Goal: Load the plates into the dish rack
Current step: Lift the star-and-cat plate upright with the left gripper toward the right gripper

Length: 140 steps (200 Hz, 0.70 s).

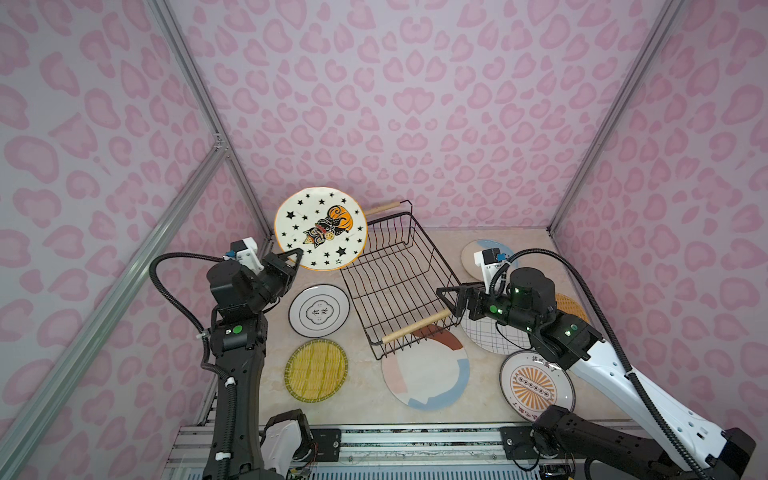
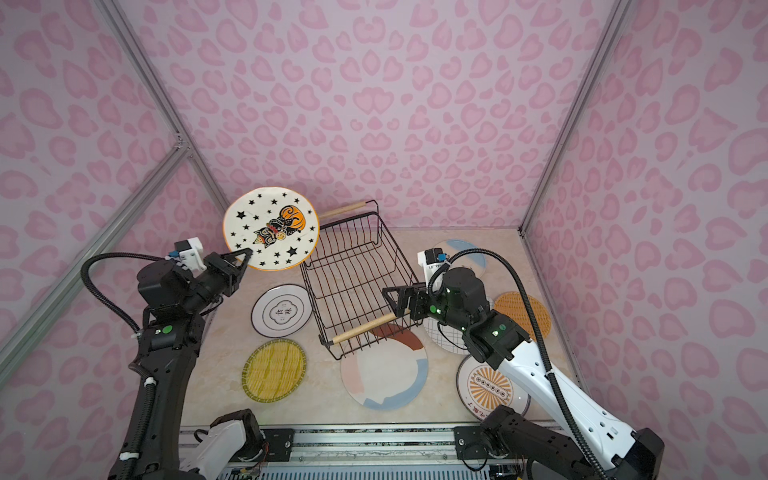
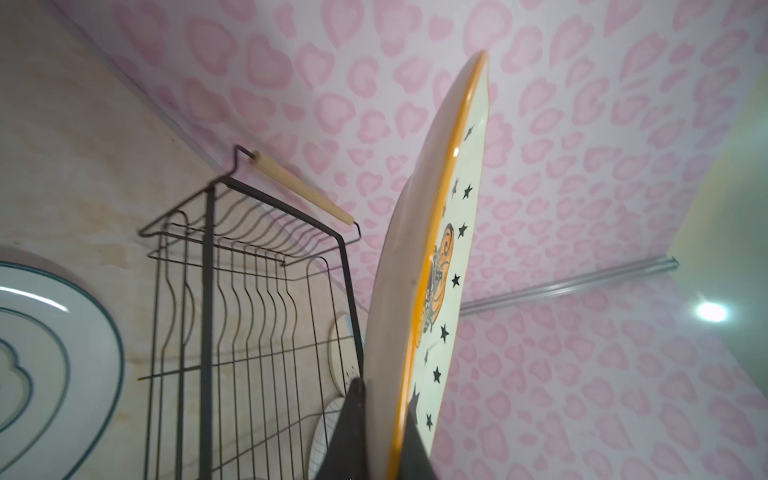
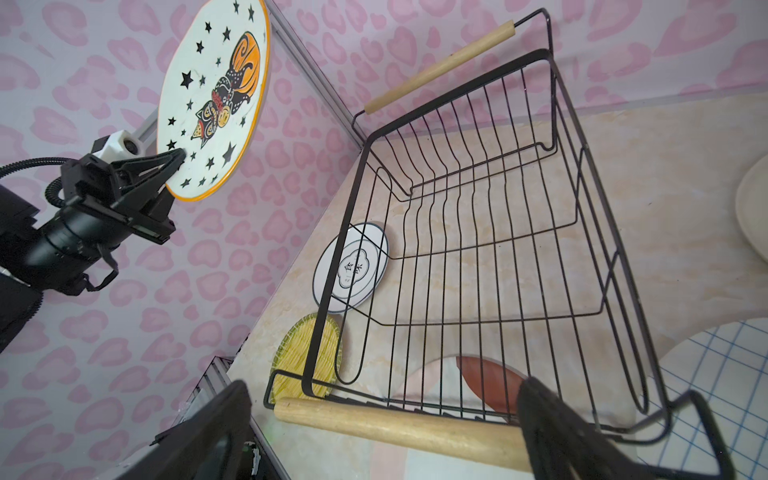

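My left gripper is shut on the lower rim of the starred plate. It holds the plate up on edge, above the table's back left, beside the far left corner of the dish rack. The black wire rack holds nothing. My right gripper stands open, its fingers above the rack's near right corner without touching it.
Flat on the table lie a black-rimmed plate, a yellow woven plate, a colour-blocked plate partly under the rack, a blue-gridded plate, a sunburst plate, an orange woven plate and a cream-and-blue plate.
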Tool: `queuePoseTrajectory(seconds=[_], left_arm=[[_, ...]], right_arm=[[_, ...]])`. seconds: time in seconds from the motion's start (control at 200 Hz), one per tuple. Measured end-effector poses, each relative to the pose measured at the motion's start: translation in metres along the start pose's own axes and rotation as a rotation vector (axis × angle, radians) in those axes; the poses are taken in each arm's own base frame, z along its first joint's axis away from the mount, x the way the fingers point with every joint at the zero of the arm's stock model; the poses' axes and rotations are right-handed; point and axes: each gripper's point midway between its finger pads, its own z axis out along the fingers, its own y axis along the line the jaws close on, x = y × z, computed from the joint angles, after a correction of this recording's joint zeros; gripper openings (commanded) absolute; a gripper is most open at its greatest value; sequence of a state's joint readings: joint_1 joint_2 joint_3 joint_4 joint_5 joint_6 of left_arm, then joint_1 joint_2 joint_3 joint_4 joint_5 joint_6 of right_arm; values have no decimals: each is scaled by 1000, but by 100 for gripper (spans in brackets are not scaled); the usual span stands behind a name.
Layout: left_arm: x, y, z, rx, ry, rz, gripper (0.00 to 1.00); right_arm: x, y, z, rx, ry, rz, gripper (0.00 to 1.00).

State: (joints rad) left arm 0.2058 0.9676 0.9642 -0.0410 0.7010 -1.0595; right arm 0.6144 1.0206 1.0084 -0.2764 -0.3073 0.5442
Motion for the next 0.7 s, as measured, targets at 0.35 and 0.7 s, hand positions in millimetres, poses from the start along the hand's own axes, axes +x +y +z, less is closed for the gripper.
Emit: queuePoseTrajectory(seconds=[0.35,0.7], left_arm=[[84,-32,38,163,349,74,4],[127,-41,50,225,483,102,4]], right_arm=[[-42,-8,6,-88,-61,119,100],[-50,23,25,-231,-41,159,78]])
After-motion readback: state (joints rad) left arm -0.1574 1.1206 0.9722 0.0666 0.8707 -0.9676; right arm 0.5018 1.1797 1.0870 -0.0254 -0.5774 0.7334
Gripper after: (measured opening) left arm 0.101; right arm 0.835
